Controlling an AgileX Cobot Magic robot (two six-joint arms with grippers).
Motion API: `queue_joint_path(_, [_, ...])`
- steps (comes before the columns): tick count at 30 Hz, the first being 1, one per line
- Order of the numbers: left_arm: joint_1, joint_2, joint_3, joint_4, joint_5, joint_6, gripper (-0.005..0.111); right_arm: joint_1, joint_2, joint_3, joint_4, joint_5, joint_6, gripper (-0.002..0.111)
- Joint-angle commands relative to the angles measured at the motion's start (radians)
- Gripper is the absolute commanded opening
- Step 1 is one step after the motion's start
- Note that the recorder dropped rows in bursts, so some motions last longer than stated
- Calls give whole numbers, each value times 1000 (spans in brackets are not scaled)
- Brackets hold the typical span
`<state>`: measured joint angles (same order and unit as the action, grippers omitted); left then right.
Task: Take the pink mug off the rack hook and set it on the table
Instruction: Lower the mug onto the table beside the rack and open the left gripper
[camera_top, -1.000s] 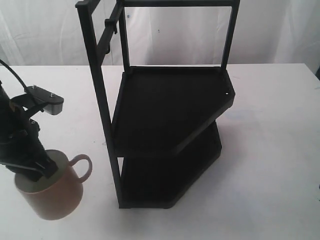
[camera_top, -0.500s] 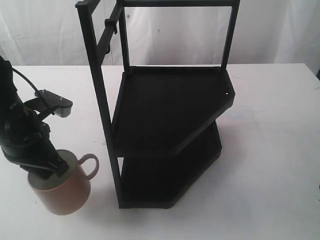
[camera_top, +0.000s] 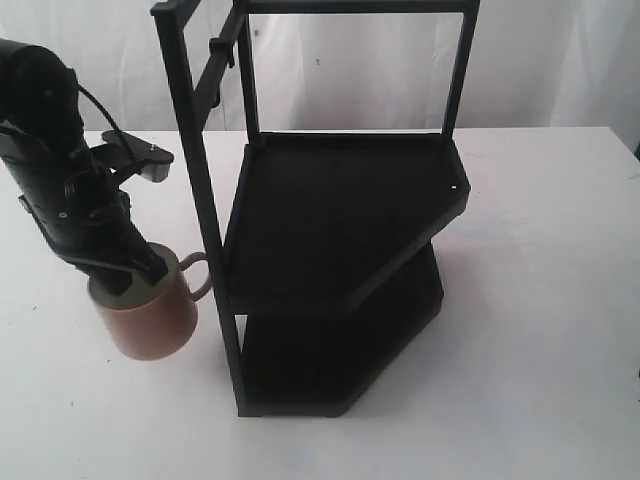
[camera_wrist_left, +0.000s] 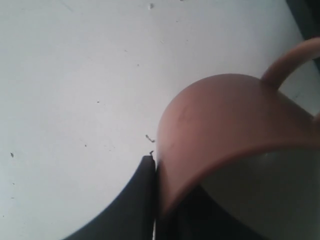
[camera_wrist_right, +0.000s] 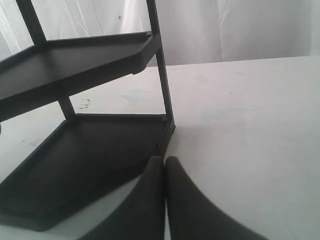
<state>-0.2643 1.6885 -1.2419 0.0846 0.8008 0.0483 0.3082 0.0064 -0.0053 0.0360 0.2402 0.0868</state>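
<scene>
The pink mug (camera_top: 152, 318) is off the rack, upright at the left of the exterior view, its loop handle turned toward the rack post. My left gripper (camera_top: 130, 280) is shut on its rim, one finger outside and one inside. Whether the mug's base touches the white table (camera_top: 540, 330) I cannot tell. In the left wrist view the pink mug (camera_wrist_left: 220, 120) fills the lower right, its wall pinched by my left gripper (camera_wrist_left: 159, 175). The rack hook (camera_top: 214, 98) on the top side bar is bare. My right gripper (camera_wrist_right: 164, 167) is shut, empty, low beside the rack's lower shelf; it is out of the exterior view.
The black two-shelf rack (camera_top: 340, 220) stands mid-table, its front post (camera_top: 205, 230) just right of the mug handle. In the right wrist view the rack's lower shelf (camera_wrist_right: 85, 160) lies close to the fingers. White curtain hangs behind the table.
My left arm has carried the mug away from the near-left corner, further back and rightward toward the rack post. The grip on the rim has not changed.
</scene>
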Motion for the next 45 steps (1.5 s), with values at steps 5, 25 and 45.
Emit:
queue_joint_path(5, [-5,102,-100,13,42,-27,4,-7,-6,5,-10,-2,-4,0])
queue_joint_path(25, [-5,156,-135,11,26,-54,4,-7,-6,5,-10,-2,-4,0])
queue_joint_path(45, [-5,195,-133,12,23,-78,4,-7,-6,5,-10,0,-4,0])
